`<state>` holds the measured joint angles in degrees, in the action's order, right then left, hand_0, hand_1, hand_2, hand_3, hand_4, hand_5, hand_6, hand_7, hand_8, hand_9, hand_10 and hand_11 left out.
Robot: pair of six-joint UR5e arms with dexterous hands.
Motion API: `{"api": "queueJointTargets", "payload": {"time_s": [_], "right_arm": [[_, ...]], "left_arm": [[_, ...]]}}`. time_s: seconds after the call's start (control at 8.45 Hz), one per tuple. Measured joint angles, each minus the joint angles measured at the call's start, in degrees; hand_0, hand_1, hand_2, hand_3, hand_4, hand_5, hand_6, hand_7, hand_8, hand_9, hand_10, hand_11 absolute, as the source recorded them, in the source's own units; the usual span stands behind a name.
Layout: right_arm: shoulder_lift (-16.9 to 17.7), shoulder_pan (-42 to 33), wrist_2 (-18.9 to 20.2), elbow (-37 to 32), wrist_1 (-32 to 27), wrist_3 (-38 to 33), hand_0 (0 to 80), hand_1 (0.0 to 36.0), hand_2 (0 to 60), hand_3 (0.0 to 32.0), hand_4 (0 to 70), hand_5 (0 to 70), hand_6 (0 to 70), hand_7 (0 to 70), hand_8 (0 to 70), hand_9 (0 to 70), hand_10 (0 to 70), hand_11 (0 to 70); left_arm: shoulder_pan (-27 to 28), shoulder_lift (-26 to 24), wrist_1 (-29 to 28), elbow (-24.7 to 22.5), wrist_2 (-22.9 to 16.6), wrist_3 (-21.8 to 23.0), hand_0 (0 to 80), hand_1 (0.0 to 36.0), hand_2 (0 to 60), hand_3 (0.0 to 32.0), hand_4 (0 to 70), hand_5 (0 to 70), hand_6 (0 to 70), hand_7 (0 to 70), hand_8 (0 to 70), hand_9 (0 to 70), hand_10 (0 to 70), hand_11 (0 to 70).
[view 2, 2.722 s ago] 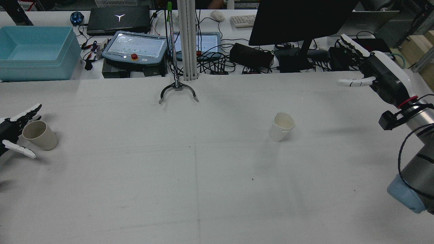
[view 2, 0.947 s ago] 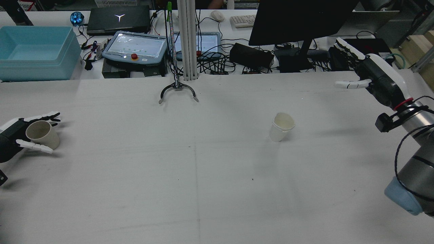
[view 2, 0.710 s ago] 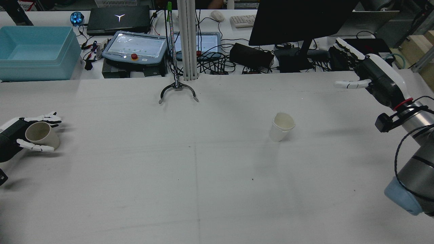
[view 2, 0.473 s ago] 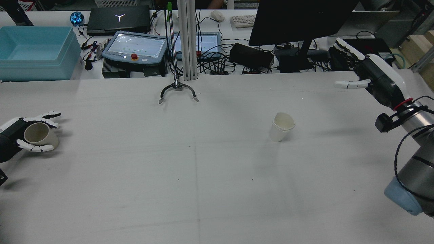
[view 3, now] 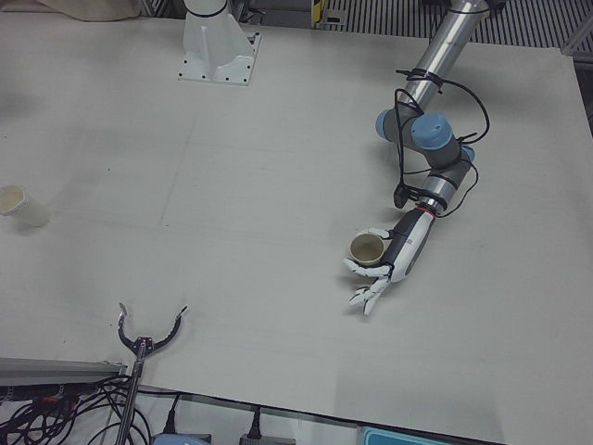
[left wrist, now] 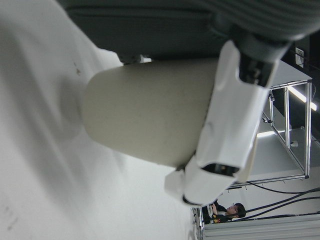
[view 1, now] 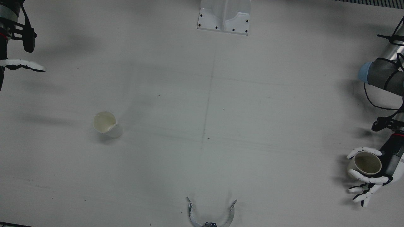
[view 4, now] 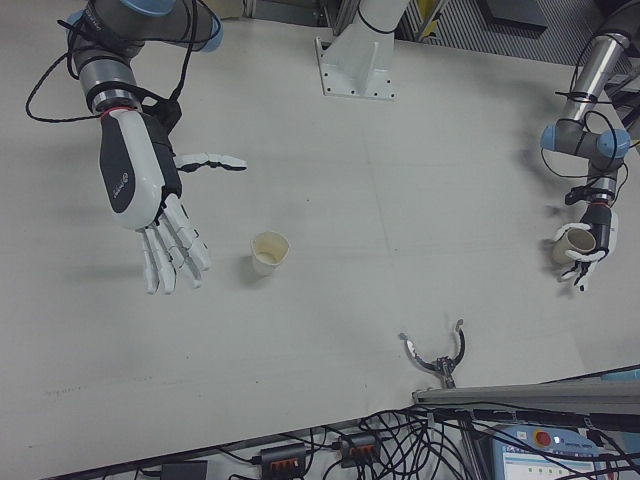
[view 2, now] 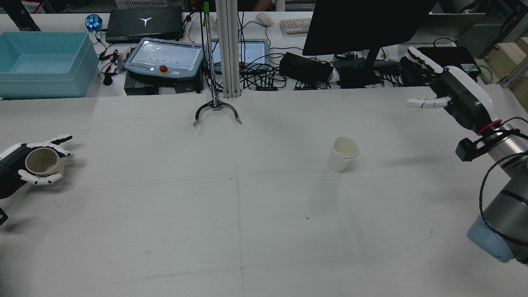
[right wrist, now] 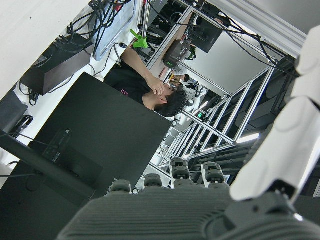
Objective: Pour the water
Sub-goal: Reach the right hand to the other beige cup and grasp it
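A beige cup stands upright at the table's far left edge in the rear view. My left hand is wrapped around it from the side, thumb and fingers closed on its wall. The same cup and left hand show at the right of the front view, and the cup fills the left hand view with a finger pressed on it. A white paper cup with a dented rim stands right of the table's middle. My right hand is open, raised well to the right of it.
A metal grabber claw lies at the table's far edge near a post. Behind it are a teach pendant, cables, a monitor and a blue bin. A white pedestal stands on the near side.
My left hand moved in around the beige cup and closed its fingers on it; the cup shifted slightly left. My right hand drifted a little back and left, still open.
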<state>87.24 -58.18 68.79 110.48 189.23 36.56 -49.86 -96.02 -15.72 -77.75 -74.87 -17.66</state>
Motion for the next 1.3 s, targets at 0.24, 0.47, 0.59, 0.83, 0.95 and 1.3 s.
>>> {"api": "queueJointTargets", "payload": {"time_s": [0.24,0.47,0.59,0.83,0.95,1.3], "right_arm": [[-0.5,0.1,0.0,0.0,0.0,0.1,42.1,10.3,15.5,7.2,0.0,4.6,12.8,7.2,4.0,0.7,0.0,0.0],[-0.7,0.4,-0.1,-0.1,0.0,0.2,42.2,10.3,15.4,6.8,0.0,4.7,12.8,6.7,4.4,1.2,0.0,0.0],[-0.8,0.9,-0.2,-0.7,-0.2,0.2,44.4,11.8,15.5,5.8,0.0,5.0,11.4,4.7,4.4,1.4,0.0,0.0],[-2.6,3.1,-0.8,-3.9,-2.4,-0.5,46.5,15.4,18.2,6.2,0.0,5.6,8.3,1.5,3.7,1.0,0.0,0.0],[-3.2,5.5,-3.2,-5.1,-4.3,-1.2,46.2,15.0,16.6,6.0,0.0,5.5,7.4,0.0,3.3,0.9,0.0,0.0],[-5.1,16.3,-12.9,-15.1,-13.4,-6.2,46.7,16.4,16.8,14.0,0.0,5.7,5.7,0.0,1.2,0.0,0.0,0.0]], "left_arm": [[-0.3,0.4,2.7,-3.7,-4.4,3.1,80.0,36.0,60.0,0.0,70.0,70.0,13.5,10.5,4.7,0.7,12.4,21.1],[-0.5,1.0,3.4,-5.3,-7.2,5.6,80.0,36.0,60.0,0.0,70.0,70.0,12.9,10.0,4.3,0.6,12.2,20.8],[-0.6,1.9,2.5,-5.8,-7.6,7.1,80.0,36.0,60.0,0.0,70.0,70.0,13.1,10.4,4.2,0.6,12.4,21.2],[-0.6,3.9,0.5,-7.2,-7.7,9.9,80.0,36.0,60.0,0.0,70.0,70.0,12.9,10.7,4.3,0.7,12.3,21.1],[-0.6,4.4,0.8,-8.6,-7.6,10.5,80.0,36.0,60.0,0.0,70.0,70.0,13.2,11.3,4.3,0.8,12.2,20.9],[-0.6,4.8,2.4,-10.6,-7.6,10.7,80.0,36.0,60.0,0.0,70.0,70.0,13.2,11.3,4.3,0.8,11.9,20.6]]}}
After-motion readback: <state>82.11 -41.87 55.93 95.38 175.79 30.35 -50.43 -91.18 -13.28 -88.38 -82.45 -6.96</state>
